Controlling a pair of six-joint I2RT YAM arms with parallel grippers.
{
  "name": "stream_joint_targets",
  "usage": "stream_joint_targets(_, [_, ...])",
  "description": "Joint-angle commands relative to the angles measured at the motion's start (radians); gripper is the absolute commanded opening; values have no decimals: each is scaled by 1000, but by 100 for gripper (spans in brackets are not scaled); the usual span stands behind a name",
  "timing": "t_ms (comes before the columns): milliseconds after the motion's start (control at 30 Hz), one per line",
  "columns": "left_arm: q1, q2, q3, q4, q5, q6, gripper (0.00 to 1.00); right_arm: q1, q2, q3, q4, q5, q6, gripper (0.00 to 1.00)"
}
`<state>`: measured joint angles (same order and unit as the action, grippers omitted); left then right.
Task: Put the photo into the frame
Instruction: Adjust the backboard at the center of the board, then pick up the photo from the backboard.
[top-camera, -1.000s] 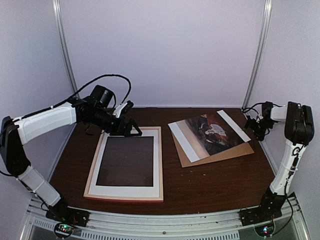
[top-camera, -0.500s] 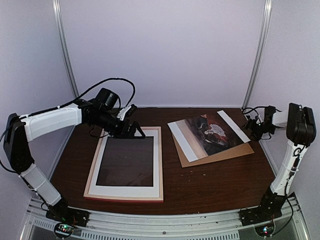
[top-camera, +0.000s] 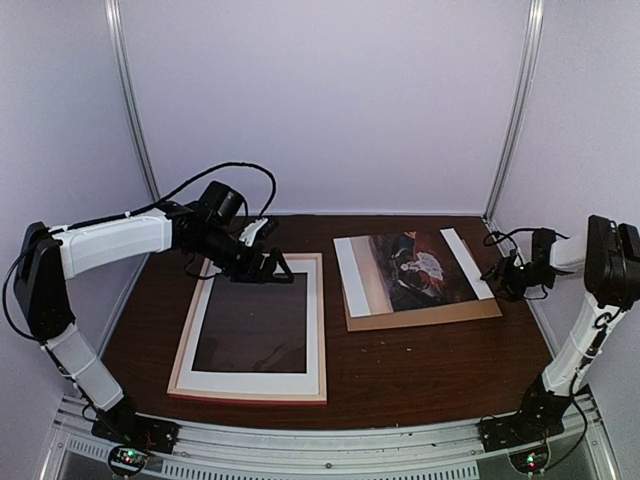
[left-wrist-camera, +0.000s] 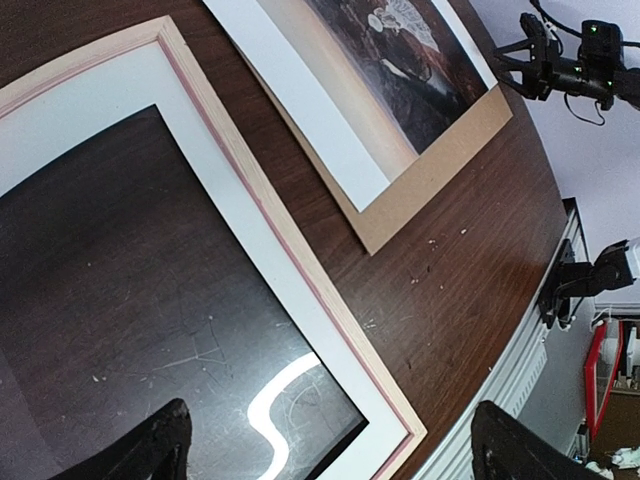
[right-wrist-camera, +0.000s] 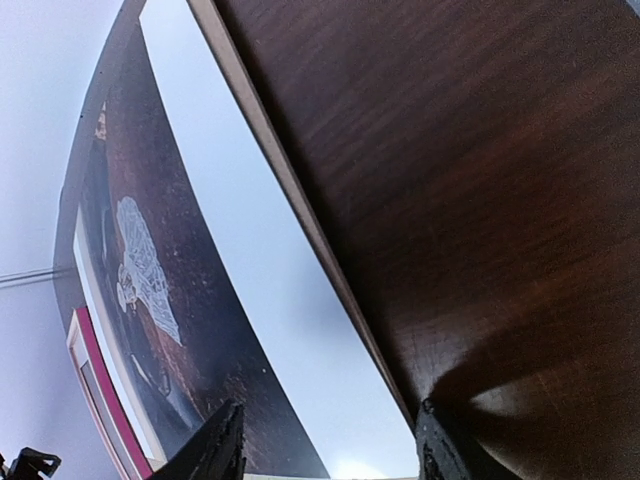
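Photo (top-camera: 410, 272) lies face up on the brown backing board (top-camera: 430, 318) on the counter (top-camera: 420, 370), right of the frame (top-camera: 321, 330); it looks thin and floppy, so pinch its white right margin with your right gripper (top-camera: 495, 275), which is spread empty beside it, while the left gripper (top-camera: 272, 270) is spread over the frame.

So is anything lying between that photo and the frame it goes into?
Nothing visible lies between them: only bare table separates the photo, on its brown board, from the frame. The left gripper, though, hovers over the frame's dark middle.
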<state>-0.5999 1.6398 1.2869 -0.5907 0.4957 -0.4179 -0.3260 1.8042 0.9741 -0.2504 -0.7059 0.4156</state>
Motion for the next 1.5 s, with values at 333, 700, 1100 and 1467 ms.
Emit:
stream_joint_targets(333, [-116,116,134,14,-122,38,98,24,-160,-103,-77,107,-37,63])
stream_joint_targets(700, [-246,368,370,17,-183,36,98,116,-120,24,-112,223,-67,69])
stream_joint_targets(1100, [-282,595,534,40,-351,-63,98,209,64,265,-101,325,-95,73])
stream_joint_targets(1467, [-283,688,577,40,-427,-142,98,239,190,394,-114,330,-117,73])
